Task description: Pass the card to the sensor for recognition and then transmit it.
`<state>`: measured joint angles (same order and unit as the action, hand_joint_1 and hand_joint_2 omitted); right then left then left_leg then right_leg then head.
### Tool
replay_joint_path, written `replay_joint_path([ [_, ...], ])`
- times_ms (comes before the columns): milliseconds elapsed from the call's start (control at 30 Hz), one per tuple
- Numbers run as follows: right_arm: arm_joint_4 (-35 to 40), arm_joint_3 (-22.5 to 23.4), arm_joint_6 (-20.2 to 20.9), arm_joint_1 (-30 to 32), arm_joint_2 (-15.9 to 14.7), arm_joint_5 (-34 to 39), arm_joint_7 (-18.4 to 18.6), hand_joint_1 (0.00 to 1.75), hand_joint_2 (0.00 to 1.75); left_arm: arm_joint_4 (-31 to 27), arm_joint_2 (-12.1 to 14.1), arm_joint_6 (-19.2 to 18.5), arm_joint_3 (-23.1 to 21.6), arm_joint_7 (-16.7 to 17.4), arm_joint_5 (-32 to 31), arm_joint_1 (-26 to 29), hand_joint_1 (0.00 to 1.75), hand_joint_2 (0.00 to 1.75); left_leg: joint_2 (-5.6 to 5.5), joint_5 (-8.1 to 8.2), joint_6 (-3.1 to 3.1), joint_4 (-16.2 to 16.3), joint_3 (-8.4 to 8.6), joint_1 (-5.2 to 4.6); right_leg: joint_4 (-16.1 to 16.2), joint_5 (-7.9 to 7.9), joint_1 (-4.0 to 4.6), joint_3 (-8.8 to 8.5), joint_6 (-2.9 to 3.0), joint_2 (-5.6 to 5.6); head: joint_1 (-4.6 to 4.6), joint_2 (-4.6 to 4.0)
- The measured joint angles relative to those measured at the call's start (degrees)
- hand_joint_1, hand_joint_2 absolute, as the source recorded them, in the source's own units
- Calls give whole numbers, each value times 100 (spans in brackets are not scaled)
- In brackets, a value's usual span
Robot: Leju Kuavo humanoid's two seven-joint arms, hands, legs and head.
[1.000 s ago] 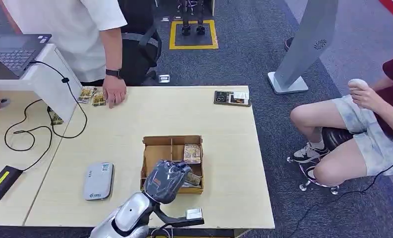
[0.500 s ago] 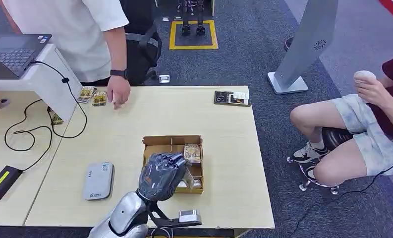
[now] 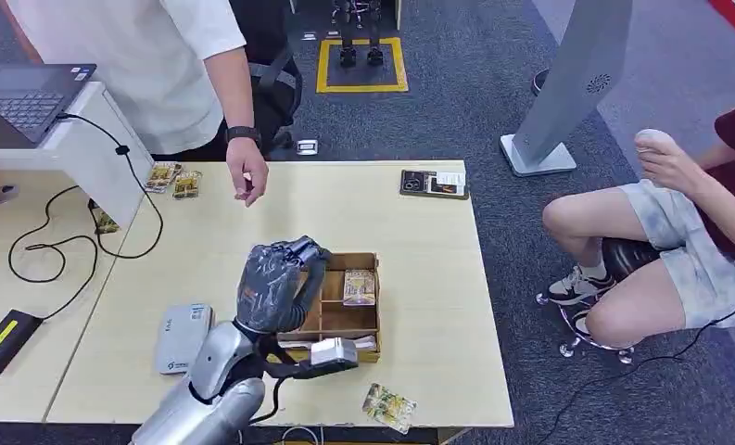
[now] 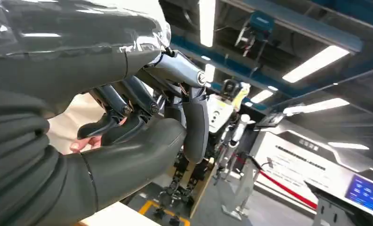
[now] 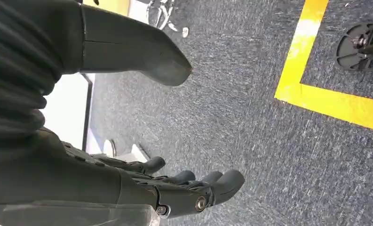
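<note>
Dropped glossy card beside cardboard box

No text legible anywhere I look. Grey sensor, lower left of head view, carries small printed mark and code patch, too small to read. Dark box, upper right of table, has white label, print unreadable. Cards at upper left show pictures, no readable words. Blue screen, lower right of my left wrist view, shows blurred lines.
</note>
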<state>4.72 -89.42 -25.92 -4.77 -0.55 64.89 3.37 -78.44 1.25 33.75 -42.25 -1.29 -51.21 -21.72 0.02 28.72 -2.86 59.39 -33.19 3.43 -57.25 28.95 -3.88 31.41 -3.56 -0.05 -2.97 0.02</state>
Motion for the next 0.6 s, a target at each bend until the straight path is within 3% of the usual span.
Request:
replay_joint_path([
  [600,20,0,-9,-5,0,28,9,0,175,402,-90,81,181,-94,116,-143,175,175,0,0,0,0,-1,0,0,0,0,-6,0,0,0,0],
])
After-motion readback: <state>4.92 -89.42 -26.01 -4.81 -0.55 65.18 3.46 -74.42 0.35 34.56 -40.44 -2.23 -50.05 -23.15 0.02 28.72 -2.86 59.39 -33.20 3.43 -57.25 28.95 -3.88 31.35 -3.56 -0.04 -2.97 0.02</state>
